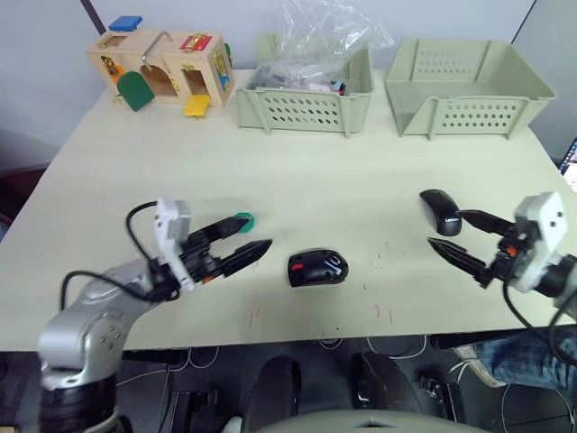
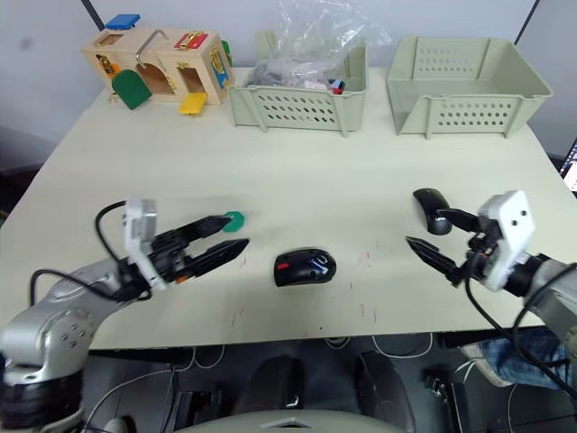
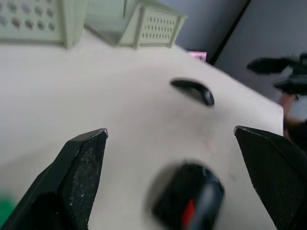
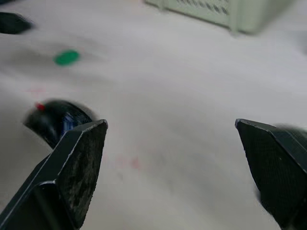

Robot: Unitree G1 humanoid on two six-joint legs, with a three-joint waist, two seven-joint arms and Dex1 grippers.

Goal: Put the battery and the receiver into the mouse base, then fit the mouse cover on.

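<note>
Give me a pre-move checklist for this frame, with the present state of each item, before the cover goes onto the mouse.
1. Left end effector open, empty: ok.
2. Right end effector open, empty: ok.
3. Mouse base on the table, between the end effectors, compartment facing up: ok.
4. Mouse cover lies apart beside the right end effector, reachable: ok.
5. Battery and receiver seated in base: cannot tell.
6. Green piece by left fingertips, clear of base: ok.

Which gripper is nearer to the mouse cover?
Right. The right gripper hangs open just beside the mouse cover; the left gripper is open far across, beyond the mouse base.
</note>
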